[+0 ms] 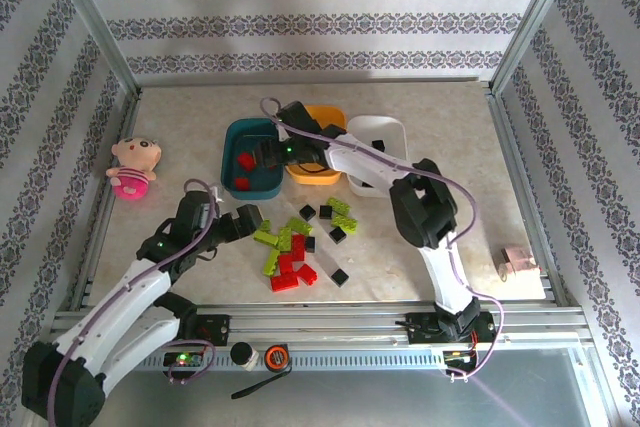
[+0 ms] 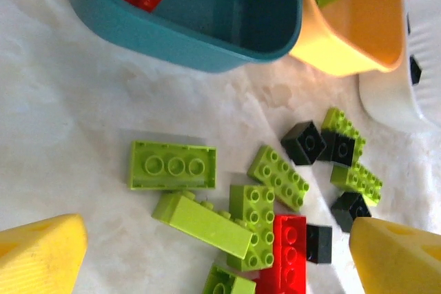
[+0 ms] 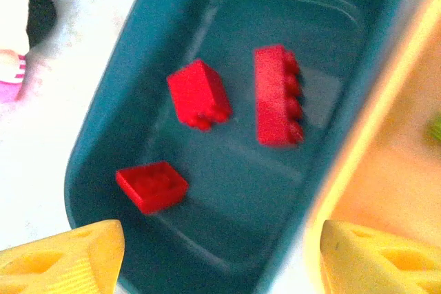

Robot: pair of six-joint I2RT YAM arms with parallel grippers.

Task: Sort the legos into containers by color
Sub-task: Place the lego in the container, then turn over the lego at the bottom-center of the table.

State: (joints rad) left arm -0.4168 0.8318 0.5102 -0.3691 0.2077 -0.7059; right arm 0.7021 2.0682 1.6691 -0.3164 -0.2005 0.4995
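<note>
Three red legos (image 3: 275,94) lie in the teal tray (image 3: 96,156). The loose legos (image 1: 300,247) sit mid-table, toward the near edge. The right gripper (image 3: 220,259) hangs over the teal tray, jaws apart and empty. The left gripper (image 2: 220,253) hovers wide apart over the loose legos. The orange tray (image 1: 328,114) and white tray (image 1: 385,127) stand right of the teal.

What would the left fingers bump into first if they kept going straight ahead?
Probably the long lime-green brick, lying right between the open left fingers. A red brick sits just beside it. How far off it is, I can't tell.
</note>
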